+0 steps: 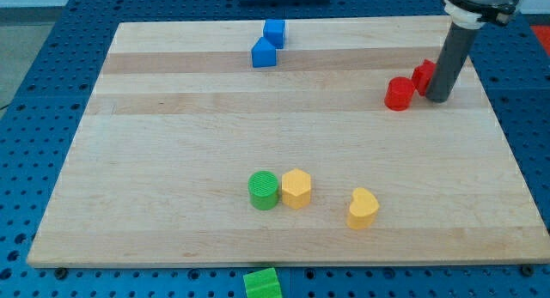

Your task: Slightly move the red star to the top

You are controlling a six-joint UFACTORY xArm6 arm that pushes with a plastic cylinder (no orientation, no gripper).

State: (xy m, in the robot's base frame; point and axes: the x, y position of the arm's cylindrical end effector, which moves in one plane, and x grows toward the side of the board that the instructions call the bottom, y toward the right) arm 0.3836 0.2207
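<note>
Watching remotely, I saw the desk carrying everything; my rig had no pincer, only a rod whose tip touched the red star, beside a red block, upper right.

Two blue blocks, two red blocks, a green cylinder and two yellow blocks are being carried by the wooden worktop.

Robotics lab bench, wooden board on blue perforated mounting table, small coloured plastic blocks
</note>
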